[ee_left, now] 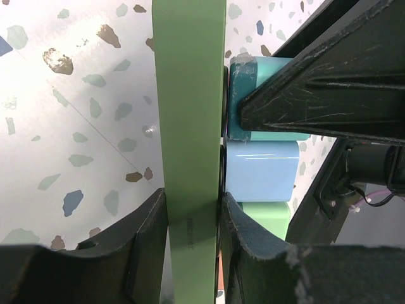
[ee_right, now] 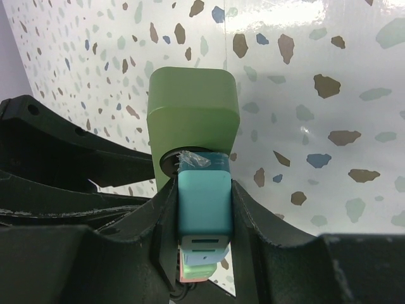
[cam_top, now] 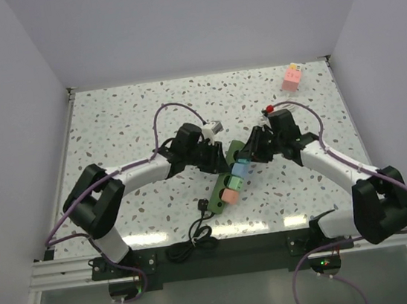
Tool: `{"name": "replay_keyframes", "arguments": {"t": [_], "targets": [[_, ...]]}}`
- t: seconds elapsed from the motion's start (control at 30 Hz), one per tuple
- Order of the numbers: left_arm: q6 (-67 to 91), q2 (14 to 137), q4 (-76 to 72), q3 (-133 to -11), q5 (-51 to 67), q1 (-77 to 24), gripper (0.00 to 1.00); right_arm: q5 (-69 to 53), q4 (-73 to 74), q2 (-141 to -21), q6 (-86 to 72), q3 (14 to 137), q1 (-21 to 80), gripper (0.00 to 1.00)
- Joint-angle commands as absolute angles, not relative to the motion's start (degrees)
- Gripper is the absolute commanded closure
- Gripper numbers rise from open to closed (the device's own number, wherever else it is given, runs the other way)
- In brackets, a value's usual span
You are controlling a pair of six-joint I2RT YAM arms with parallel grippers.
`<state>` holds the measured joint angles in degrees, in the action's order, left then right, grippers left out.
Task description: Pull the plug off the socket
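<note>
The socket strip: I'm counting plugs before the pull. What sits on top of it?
Four plugs in a row on the socket: teal plug, light blue plug, green plug, pink plug. The right gripper grips the teal one. Prongs and outlets underneath are covered.

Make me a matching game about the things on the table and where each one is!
Things:
1. teal plug
2. socket
3. pink block
4. black cord

Where:
A. sitting alone near the far right corner of the table
B. pinched in the left tool
C. looped up at the table's near edge
D. pinched in the right tool

Pairs: 1-D, 2-B, 3-A, 4-C
</note>
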<state>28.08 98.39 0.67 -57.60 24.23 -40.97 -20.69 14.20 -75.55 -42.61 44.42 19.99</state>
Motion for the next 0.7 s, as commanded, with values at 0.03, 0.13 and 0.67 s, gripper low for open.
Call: {"name": "replay_keyframes", "arguments": {"t": [0.03,0.13,0.67], "targets": [[27.77,100.63,6.85,-56.60,4.13,-37.35,1.00,-27.68,20.39,-69.26,-40.78,44.74,20.21,1.00],[28.04,100.55,7.29,-56.69,4.04,-37.27,1.00,-34.42,19.33,-69.70,-41.05,44.73,19.78,1.00],[29.53,100.99,8.00,-58.27,2.99,-37.27,1.00,-30.23,20.93,-68.45,-41.13,43.59,18.37,1.00]]}}
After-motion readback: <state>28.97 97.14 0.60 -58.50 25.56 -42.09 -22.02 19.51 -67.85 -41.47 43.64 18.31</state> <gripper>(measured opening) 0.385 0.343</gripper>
